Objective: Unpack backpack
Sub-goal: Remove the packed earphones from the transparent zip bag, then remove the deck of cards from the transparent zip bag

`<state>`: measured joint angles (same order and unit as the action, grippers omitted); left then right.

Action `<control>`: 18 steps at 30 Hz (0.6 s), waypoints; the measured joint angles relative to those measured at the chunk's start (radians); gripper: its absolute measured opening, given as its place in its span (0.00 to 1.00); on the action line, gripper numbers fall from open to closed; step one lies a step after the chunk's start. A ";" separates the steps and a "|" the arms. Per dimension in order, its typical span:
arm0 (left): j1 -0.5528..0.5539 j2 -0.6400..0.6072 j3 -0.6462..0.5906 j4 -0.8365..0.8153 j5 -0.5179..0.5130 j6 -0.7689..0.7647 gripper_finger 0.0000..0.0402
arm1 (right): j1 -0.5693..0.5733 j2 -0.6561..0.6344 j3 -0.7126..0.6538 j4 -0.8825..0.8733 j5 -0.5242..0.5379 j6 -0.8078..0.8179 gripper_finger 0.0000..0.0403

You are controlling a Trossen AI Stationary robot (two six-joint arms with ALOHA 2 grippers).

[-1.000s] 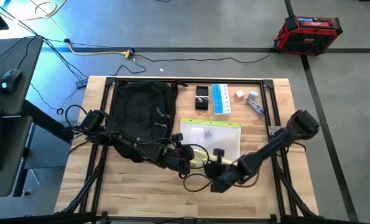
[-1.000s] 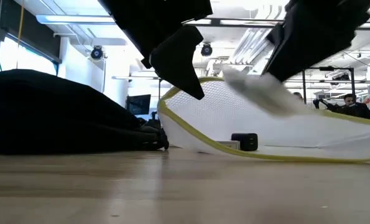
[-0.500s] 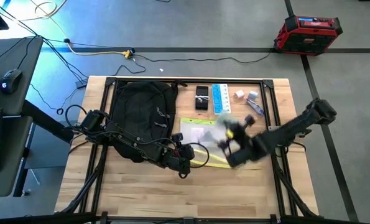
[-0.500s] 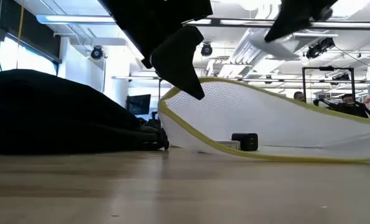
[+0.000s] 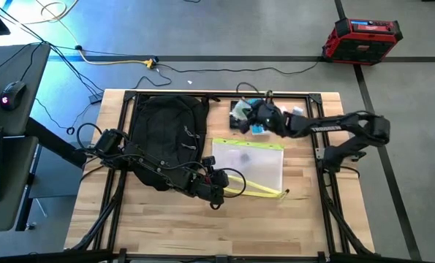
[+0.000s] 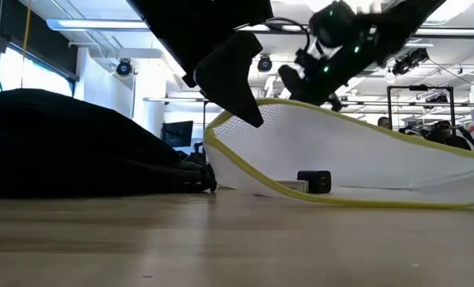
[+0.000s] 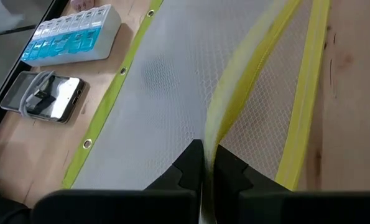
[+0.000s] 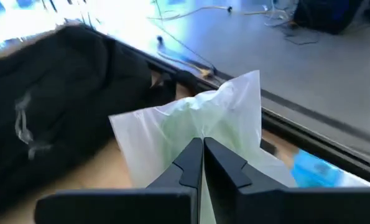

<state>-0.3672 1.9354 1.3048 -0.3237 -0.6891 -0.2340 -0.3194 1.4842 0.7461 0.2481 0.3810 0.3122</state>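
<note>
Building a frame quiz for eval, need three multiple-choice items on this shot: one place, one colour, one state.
1. Where is the right claw?
A. Above the backpack
B. Above the far side of the table, by the pill box
C. Off the table, by the red case

2. What colour is the trim on the mesh pouch?
A. Red
B. Blue
C. Yellow

3. What is the left claw doing?
A. Shut on the mesh pouch's trim
B. Open above the pouch
C. Shut on a backpack strap

Key: B, the high view shows it there, holding a plastic bag; C, the left wrist view shows a yellow edge; A, the trim runs between its closed fingers.
</note>
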 joint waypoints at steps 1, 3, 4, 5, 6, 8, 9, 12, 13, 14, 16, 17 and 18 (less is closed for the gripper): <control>0.000 0.000 0.000 0.001 0.000 0.000 0.00 | -0.014 0.025 -0.002 0.026 -0.031 0.004 0.00; 0.001 0.000 0.000 0.006 0.000 0.000 0.00 | -0.024 0.083 -0.002 0.074 -0.078 0.020 0.00; 0.001 0.000 0.000 0.009 0.000 0.000 0.00 | -0.023 0.115 0.002 0.099 -0.101 0.024 0.00; 0.001 0.000 0.000 0.009 0.000 0.000 0.00 | -0.019 0.148 0.010 0.122 -0.128 0.027 0.00; 0.001 0.000 0.000 0.009 0.000 0.000 0.00 | -0.013 0.181 0.022 0.137 -0.153 0.023 0.00; 0.001 0.000 0.000 0.009 0.000 0.000 0.00 | 0.000 0.240 0.052 0.136 -0.185 0.001 0.00; 0.001 0.000 0.000 0.009 0.000 0.000 0.00 | 0.006 0.264 0.067 0.125 -0.194 -0.008 0.00; 0.001 0.000 0.000 0.008 0.001 0.000 0.00 | 0.015 0.310 0.100 0.107 -0.197 -0.024 0.00; 0.001 0.000 0.000 0.008 0.001 0.000 0.00 | 0.018 0.316 0.107 0.107 -0.197 -0.025 0.00; 0.001 0.000 0.000 0.008 0.001 0.000 0.00 | 0.018 0.318 0.113 0.107 -0.196 -0.026 0.01; 0.001 0.000 0.000 0.008 0.001 0.001 0.00 | 0.019 0.317 0.128 0.099 -0.194 -0.026 0.05; 0.001 0.000 0.000 0.008 0.001 0.001 0.00 | 0.018 0.312 0.135 0.081 -0.189 -0.021 0.08; 0.001 0.000 0.000 0.008 0.002 0.001 0.00 | 0.016 0.309 0.144 0.055 -0.181 -0.016 0.12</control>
<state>-0.3664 1.9354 1.3048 -0.3157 -0.6873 -0.2333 -0.3035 1.7933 0.8904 0.3034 0.2002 0.2958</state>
